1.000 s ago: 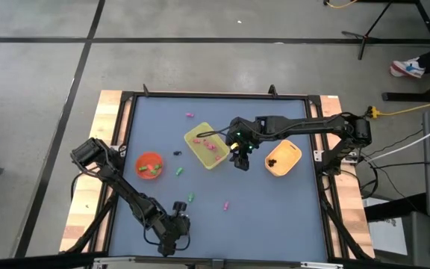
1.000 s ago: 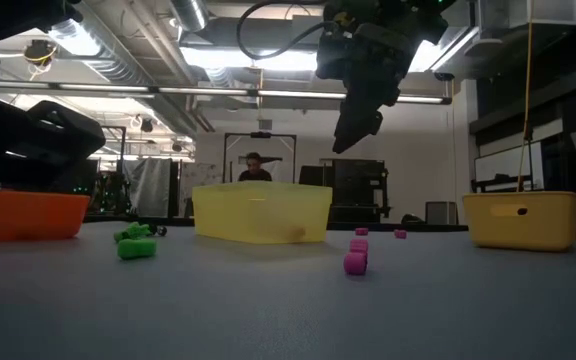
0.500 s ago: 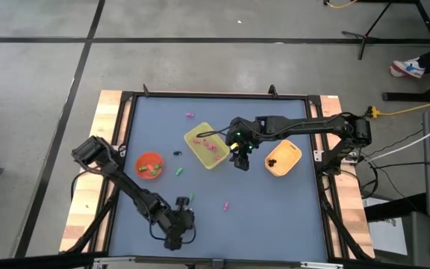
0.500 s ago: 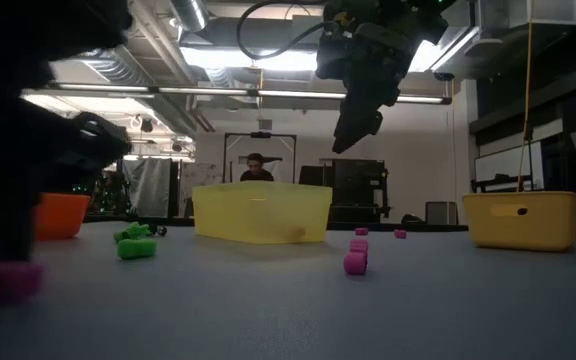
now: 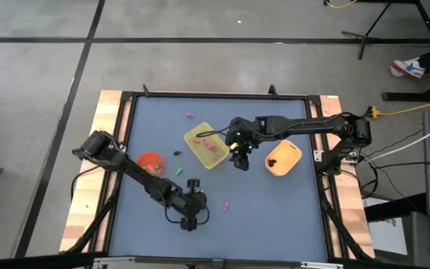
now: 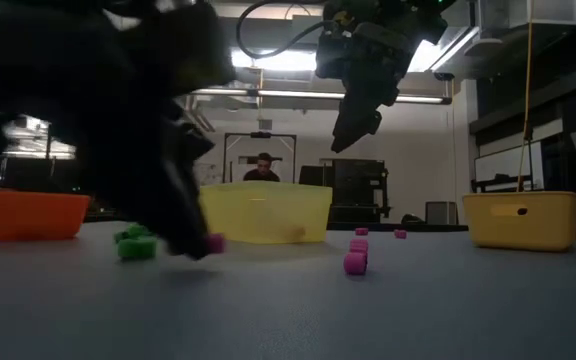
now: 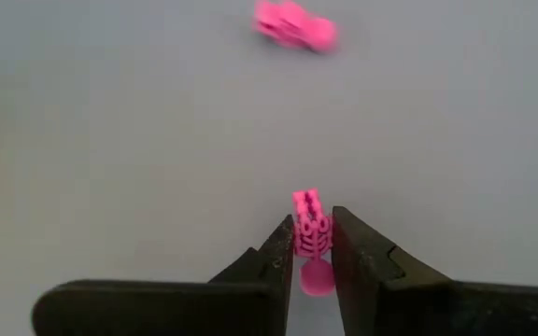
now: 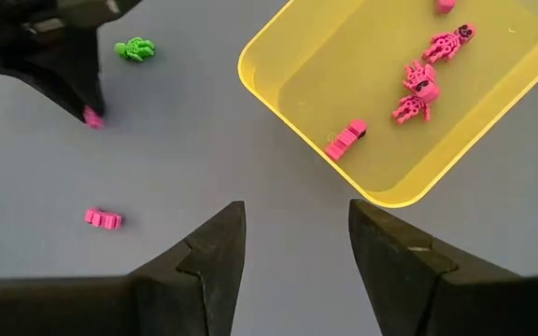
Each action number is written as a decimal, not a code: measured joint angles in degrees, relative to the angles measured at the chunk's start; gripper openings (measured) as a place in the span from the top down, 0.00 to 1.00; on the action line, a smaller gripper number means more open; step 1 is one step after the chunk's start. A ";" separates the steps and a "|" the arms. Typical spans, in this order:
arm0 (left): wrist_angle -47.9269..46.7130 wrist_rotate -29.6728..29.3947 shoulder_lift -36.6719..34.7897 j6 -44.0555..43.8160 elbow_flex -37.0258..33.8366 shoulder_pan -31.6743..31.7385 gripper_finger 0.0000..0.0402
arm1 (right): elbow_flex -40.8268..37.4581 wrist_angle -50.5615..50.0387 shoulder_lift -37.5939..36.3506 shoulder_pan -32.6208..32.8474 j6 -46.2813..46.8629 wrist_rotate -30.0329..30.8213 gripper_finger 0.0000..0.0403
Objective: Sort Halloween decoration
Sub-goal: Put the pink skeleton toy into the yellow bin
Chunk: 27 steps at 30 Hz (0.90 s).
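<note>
Two arms in my view: my left gripper (image 7: 312,245) is pinched on a ribbed pink skeleton trinket (image 7: 311,233) low over the matte blue table (image 5: 275,217). My right gripper (image 8: 295,245) hangs part open beside the glossy yellow tray (image 8: 278,58) holding pink trinkets (image 8: 418,84).

3 containers are counted: 1 yellow tray (image 5: 204,146), 1 red bowl (image 5: 149,164), 1 orange bowl (image 5: 283,158). 5 pink trinkets (image 8: 421,84) are seen in tray, 2 pink loose (image 8: 103,219), 2 green loose (image 8: 135,49).
</note>
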 joint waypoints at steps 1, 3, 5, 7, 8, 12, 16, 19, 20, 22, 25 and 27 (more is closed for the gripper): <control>0.47 -0.70 0.00 0.88 0.00 0.78 0.90 | 0.00 -0.01 -0.01 0.01 0.00 0.00 0.53; 1.50 -1.93 0.00 2.49 0.00 2.28 0.90 | 0.00 -0.03 -0.02 0.00 0.01 0.00 0.53; 2.58 -3.06 0.00 4.27 0.00 3.73 0.90 | 0.00 -0.17 -0.01 0.00 0.02 0.00 0.53; 4.31 -4.83 0.00 6.57 0.00 5.08 0.90 | 0.00 -0.24 -0.01 0.00 0.01 -0.01 0.53; 5.36 -5.90 0.00 7.74 0.00 5.76 0.90 | 0.00 -0.24 0.00 0.00 0.02 0.00 0.53; 9.48 -10.18 -0.01 12.05 0.00 8.16 0.90 | 0.00 -0.32 0.00 0.00 0.02 -0.02 0.53; 12.84 -14.99 -0.04 15.63 0.00 10.15 0.90 | 0.00 -0.85 0.00 0.02 0.02 -0.01 0.53; 13.63 -18.27 -0.07 16.61 0.00 11.33 0.90 | 0.00 -1.88 0.00 0.00 0.02 0.00 0.53; 13.64 -19.18 -0.07 16.61 0.01 11.68 0.90 | 0.00 -2.23 0.00 0.00 0.02 -0.01 0.53; 13.65 -20.89 -0.07 16.64 0.00 12.31 0.90 | 0.00 -2.79 0.00 0.01 0.02 -0.01 0.53; 13.65 -24.63 -0.07 16.35 0.00 13.13 0.90 | 0.00 -3.26 0.00 0.00 0.02 0.00 0.53; 14.21 -27.48 -0.07 16.31 0.01 13.60 0.90 | 0.00 -3.20 0.00 0.01 0.02 -0.01 0.53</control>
